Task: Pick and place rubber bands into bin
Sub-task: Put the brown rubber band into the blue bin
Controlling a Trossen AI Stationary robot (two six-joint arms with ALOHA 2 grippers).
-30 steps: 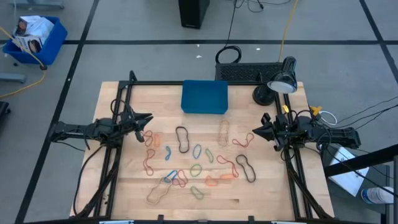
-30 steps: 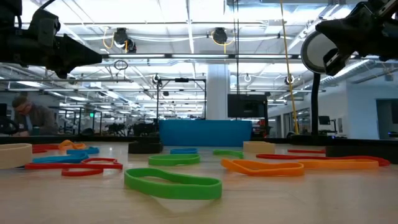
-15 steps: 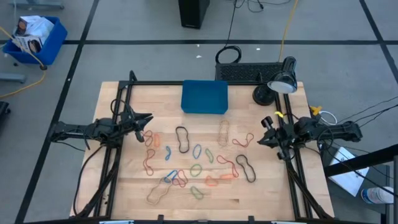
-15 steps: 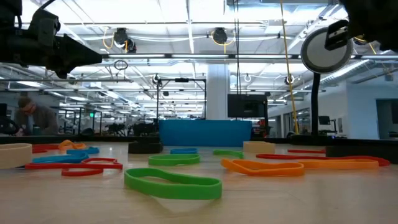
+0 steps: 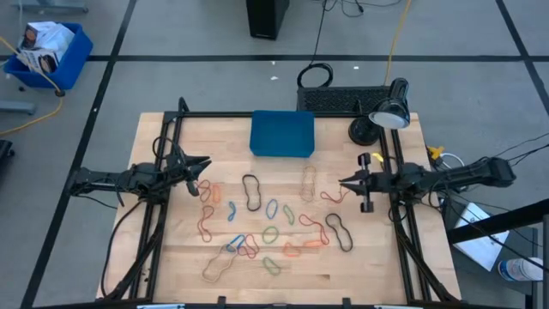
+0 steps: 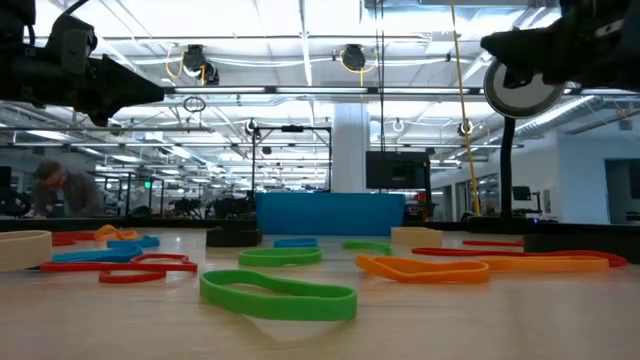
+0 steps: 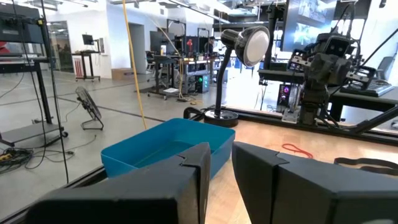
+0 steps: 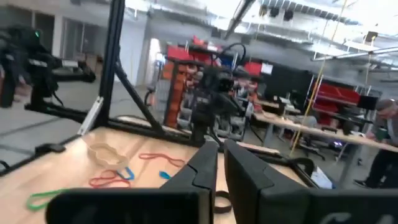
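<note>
Fingers of right gripper [image 5: 344, 182] nearly shut, holding nothing; left gripper [image 5: 204, 162] same. We judge rubber bands [image 5: 271, 233] light, floppy, flat on worktop [image 5: 360, 257]: pinch one strand, carry to bin [image 5: 282, 134].

Rubber bands [image 5: 273, 225] scattered before the bin [image 5: 282, 134] (between arms).

Desk lamp [image 5: 388, 112], keyboard [image 5: 330, 100], table [image 5: 171, 257]
</note>
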